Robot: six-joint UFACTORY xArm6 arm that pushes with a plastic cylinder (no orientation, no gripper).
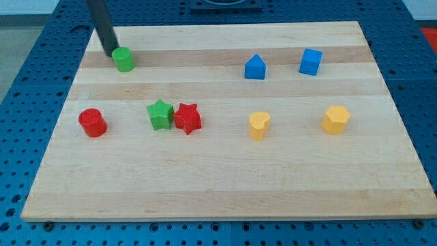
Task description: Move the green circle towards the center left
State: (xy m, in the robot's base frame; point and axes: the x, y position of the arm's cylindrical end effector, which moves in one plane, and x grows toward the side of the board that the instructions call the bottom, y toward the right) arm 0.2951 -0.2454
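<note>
The green circle point(123, 59) stands near the board's top left corner. My tip point(111, 50) is at the circle's upper left side, touching or almost touching it. The rod rises from there toward the view's top. A red circle point(92, 123) stands at the centre left of the board, below the green circle.
A green star point(160, 114) and a red star point(187, 118) touch each other left of centre. A blue house-shaped block point(255, 67) and a blue cube point(311, 61) are at the top right. A yellow heart point(259, 126) and a yellow hexagon point(335, 119) lie below them. The wooden board point(225, 184) ends in blue pegboard all around.
</note>
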